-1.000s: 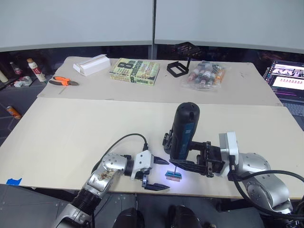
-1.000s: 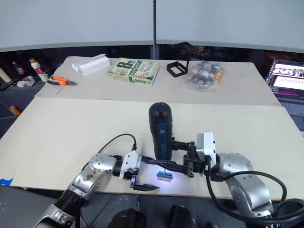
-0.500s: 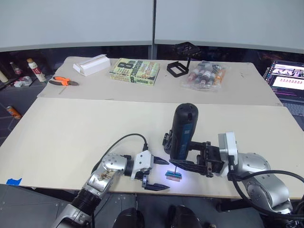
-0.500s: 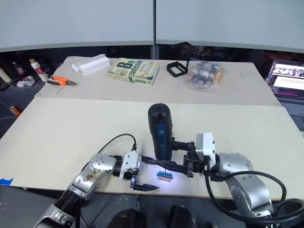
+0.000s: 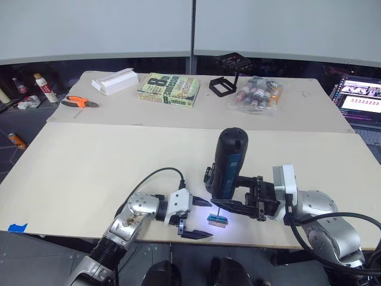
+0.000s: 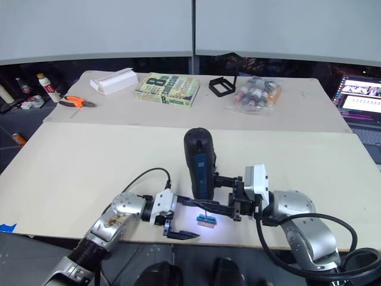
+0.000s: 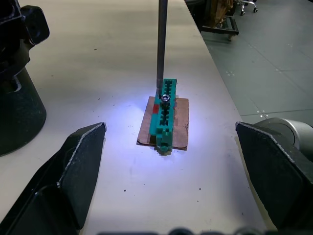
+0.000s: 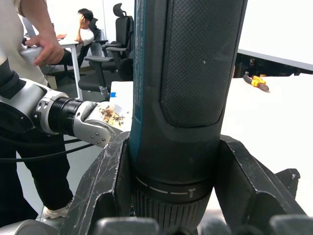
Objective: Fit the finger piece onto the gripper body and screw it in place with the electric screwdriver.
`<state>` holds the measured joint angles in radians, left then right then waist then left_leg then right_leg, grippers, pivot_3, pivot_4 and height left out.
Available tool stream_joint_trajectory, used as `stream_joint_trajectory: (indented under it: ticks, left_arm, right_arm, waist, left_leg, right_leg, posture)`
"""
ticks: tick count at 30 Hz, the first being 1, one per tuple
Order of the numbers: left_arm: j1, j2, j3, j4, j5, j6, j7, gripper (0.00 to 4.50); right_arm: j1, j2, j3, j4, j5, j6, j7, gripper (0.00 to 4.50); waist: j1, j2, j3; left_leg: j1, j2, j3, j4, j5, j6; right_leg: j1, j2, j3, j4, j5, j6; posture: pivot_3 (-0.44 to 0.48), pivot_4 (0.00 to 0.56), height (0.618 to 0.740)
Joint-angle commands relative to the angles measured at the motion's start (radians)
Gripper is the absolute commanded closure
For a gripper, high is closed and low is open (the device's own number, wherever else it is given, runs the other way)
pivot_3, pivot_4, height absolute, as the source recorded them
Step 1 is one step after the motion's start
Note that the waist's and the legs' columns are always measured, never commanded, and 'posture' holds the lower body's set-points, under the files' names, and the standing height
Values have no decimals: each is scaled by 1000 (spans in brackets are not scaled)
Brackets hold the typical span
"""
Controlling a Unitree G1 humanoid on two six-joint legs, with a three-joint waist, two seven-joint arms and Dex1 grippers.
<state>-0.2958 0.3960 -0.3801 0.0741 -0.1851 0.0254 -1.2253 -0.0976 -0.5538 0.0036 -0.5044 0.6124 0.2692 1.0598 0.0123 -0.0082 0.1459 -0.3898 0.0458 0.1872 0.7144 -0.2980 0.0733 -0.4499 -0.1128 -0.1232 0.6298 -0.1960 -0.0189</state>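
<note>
Black-fingered and spread wide at the near edge of the table (image 5: 89,161): left gripper (image 5: 205,220), forearm low and reaching inward along that edge, fingers released and holding nothing. Flanks a small green block (image 7: 164,115) on a scrap of brown card (image 7: 180,125), one finger on each side, neither touching.

Just beyond, toward the middle of the table: a dark rounded mass, probably the gripper body (image 7: 19,105), though too shadowed to be sure. Impossible to tell whether the finger piece is already seated on it.

Next along, lit by a white glow: the block, with a screw head showing on its top. Planted on or right beside that screw: the thin metal bit (image 7: 160,44) of the electric screwdriver (image 5: 229,164). Stands nearly upright, leaning a little.

Clenched round the lower barrel, one finger on each side: right gripper (image 5: 226,201). Reaches in level from the right, forearm low and parallel to the near edge, wrist turned to keep the tool vertical.

Judged early in the task. Tool in hand and switched on, yet aimed at the block, not at the gripper body. Left to do, by the look of it: seating the finger piece, unless already done, and driving its screw home.
</note>
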Motion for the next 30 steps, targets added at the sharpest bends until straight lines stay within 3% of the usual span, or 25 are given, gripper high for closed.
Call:
stream_joint_trajectory:
  ticks: [1, 30]
  left_arm:
    - [11, -1, -5, -25, -8, 3, 4, 23]
    - [10, 6, -1, -18, -10, -11, -7, 23]
  right_arm:
    - [-13, -1, -3, -24, 23, -7, -6, 2569]
    - [-31, -7, 5, -4, -22, -30, -31, 2569]
  waist:
    - [0, 0, 0]
    - [-1, 0, 0]
  left_leg:
    - [0, 0, 0, 0, 0, 0]
    - [0, 0, 0, 0, 0, 0]
  right_leg:
    - [0, 0, 0, 0, 0, 0]
    - [0, 0, 0, 0, 0, 0]
  posture:
    - [0, 150, 740]
    - [0, 150, 740]
